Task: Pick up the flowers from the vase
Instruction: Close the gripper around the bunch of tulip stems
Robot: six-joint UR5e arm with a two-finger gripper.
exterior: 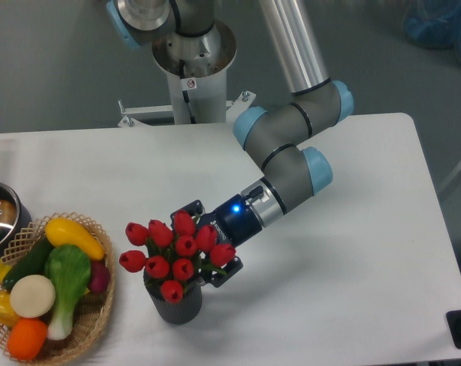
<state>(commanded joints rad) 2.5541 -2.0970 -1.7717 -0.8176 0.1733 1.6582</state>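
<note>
Flowers [172,253]: in vase [174,303], at claw's 8 o'clock.
Claw [201,244]: fingers straddle bunch; grip cannot be told.

Red tulip flowers [172,252] (10 buds) stand in the ribbed dark vase [175,305].

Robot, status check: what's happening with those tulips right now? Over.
Tool reaching into the red tulips from their right, fingers hidden, grip unconfirmed. Tulips in the ribbed vase. Wicker basket of toy vegetables left, well apart.
</note>
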